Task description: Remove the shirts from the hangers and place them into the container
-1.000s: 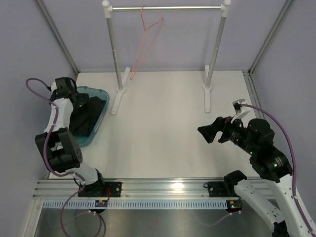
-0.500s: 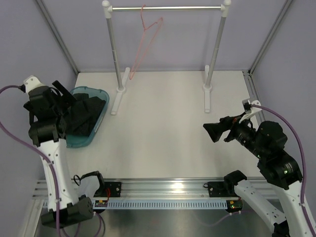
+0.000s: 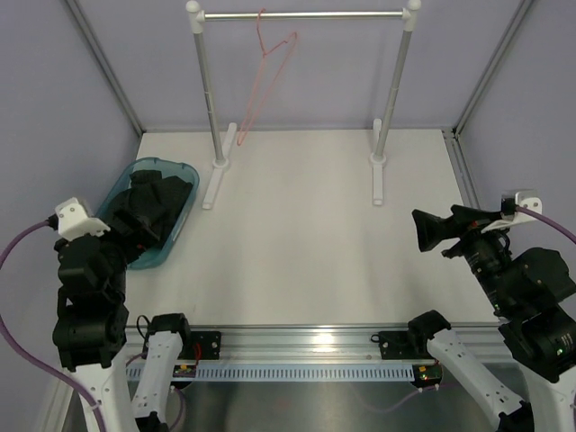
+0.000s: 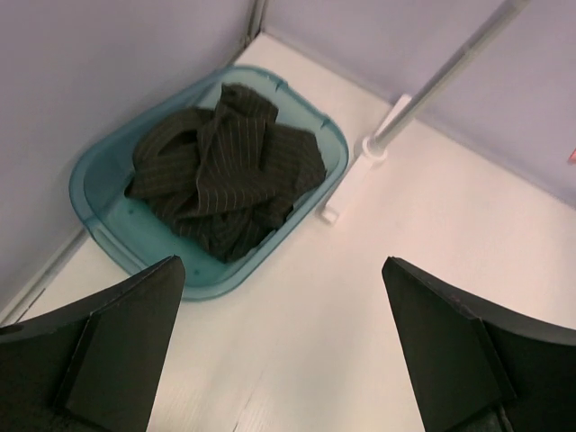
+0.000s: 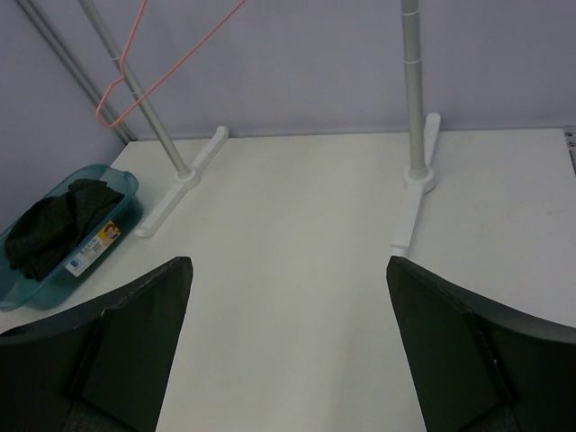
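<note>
my left hand (image 4: pixel 281 270) is spread wide and holds nothing. my right hand (image 5: pixel 288 270) is spread wide too, and it holds nothing. both hands are up in the air over the white table (image 3: pixel 297 234), well apart from each other. the black shirt (image 4: pixel 225 166) is off its hanger. it lies in a bunched-up heap inside the blue tub (image 4: pixel 108 216), at the far left side of the table, near the foot of the rail stand. from my left hand's view the shirt looks to be all inside the rim, though one fold comes up close to the far edge. the pink hanger (image 3: pixel 266 88) hangs bare on the metal rail (image 3: pixel 306 14) at the back, tipped a bit to one side, with no cloth on it. i can see no other shirt and no other hanger on the rail or on the table. so i think the job is done, or very nearly. the only thing i might check is that no bit of shirt hangs over the tub's edge, and i cannot see any that does.
</note>
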You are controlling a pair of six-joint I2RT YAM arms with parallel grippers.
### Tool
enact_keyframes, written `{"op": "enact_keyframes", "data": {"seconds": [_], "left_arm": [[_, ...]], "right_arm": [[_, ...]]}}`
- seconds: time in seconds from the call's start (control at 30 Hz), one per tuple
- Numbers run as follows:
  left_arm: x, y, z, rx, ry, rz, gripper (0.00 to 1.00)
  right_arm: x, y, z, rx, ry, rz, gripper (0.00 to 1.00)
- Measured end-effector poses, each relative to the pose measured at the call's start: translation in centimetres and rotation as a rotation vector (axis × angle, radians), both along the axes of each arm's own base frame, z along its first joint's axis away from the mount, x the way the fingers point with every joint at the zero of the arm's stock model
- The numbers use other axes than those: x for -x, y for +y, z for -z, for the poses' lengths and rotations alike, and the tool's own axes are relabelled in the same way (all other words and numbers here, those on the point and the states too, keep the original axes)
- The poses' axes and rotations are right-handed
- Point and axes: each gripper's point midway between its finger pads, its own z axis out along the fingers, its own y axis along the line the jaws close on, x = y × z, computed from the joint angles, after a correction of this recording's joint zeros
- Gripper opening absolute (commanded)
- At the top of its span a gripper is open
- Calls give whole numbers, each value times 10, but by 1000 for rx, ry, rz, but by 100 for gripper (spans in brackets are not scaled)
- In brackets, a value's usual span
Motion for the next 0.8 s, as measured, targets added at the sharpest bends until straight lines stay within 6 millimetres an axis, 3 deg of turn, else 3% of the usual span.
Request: {"op": "enact_keyframes", "data": {"seconds": [0.13,0.27,0.47,0.8], "left_arm": [[7,-8,48,19,118,41,99],[17,-12,71,30,162,55,99],[27,-14,71,36,130,70,99],[25,-18,74,50,136,83,99]], "right_arm": [[4,-14,-2,5,-14,60,99],[5,-21,-3,6,-23,92,100],[5,-22,-1,9,-22,100,99],[-5,-19,14,13,6,109,99]]}}
